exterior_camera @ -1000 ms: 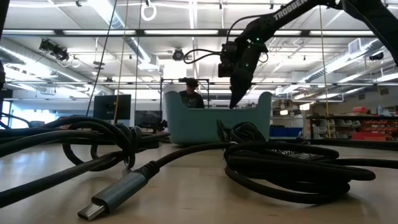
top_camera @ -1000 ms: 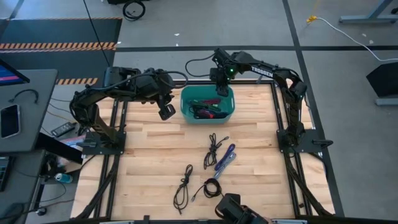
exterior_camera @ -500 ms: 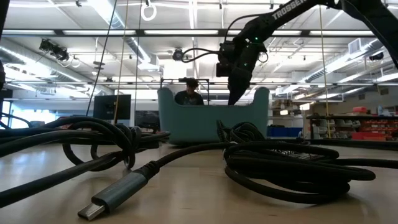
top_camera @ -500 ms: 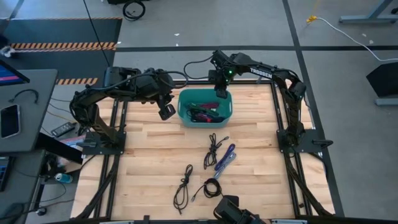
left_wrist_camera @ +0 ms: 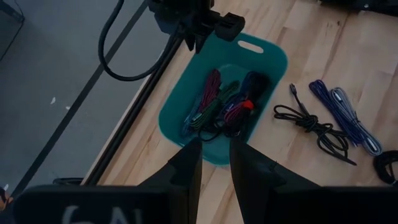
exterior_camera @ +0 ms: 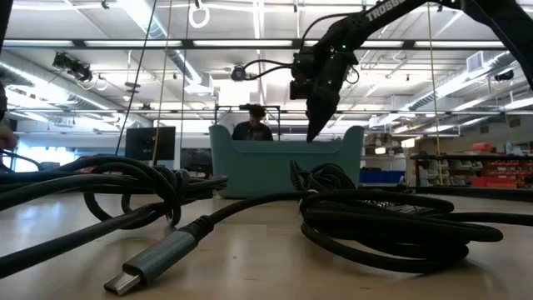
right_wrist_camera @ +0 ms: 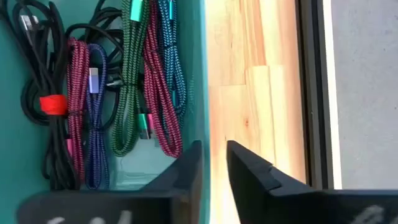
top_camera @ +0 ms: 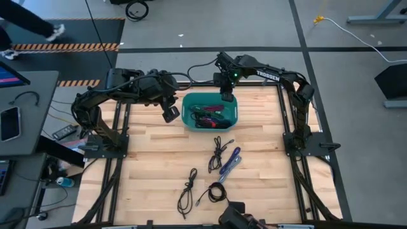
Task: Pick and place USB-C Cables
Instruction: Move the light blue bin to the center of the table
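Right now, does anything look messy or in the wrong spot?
A little. The teal bin sits slightly askew near the table's back edge, and five cable bundles lie loose on the wood: two black ones, another black one, a blue-purple one and a grey-blue one. Nothing looks damaged.

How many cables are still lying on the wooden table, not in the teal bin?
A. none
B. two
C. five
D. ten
C: outside the bin, the high view shows a black cable, a blue cable, a grey-blue one, another black one and a coiled black one.
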Controlling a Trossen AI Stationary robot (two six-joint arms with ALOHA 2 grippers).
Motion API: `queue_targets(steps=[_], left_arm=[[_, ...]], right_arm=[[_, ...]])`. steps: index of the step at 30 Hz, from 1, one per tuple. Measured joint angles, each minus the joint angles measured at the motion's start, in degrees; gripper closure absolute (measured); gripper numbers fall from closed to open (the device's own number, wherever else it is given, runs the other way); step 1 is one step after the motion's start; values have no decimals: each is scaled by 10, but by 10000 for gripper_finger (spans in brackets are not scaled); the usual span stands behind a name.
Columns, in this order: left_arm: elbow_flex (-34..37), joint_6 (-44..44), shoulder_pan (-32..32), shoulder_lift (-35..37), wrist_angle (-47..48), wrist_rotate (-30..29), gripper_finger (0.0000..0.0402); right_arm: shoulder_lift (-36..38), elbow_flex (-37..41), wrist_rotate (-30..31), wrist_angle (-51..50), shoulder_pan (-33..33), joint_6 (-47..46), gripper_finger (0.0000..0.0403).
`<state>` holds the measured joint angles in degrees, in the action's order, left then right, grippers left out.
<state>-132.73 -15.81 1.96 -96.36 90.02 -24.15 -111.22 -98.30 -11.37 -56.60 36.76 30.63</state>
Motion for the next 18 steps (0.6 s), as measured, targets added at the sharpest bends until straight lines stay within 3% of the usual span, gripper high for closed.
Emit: queue_targets(steps=[8,18], left_arm=[[0,0,0,0,0,-2,312],[0,-1,0,0,0,-2,312]], right_arm=[[0,0,47,4,-9,33,265],[-3,11,24,8,-12,33,260]])
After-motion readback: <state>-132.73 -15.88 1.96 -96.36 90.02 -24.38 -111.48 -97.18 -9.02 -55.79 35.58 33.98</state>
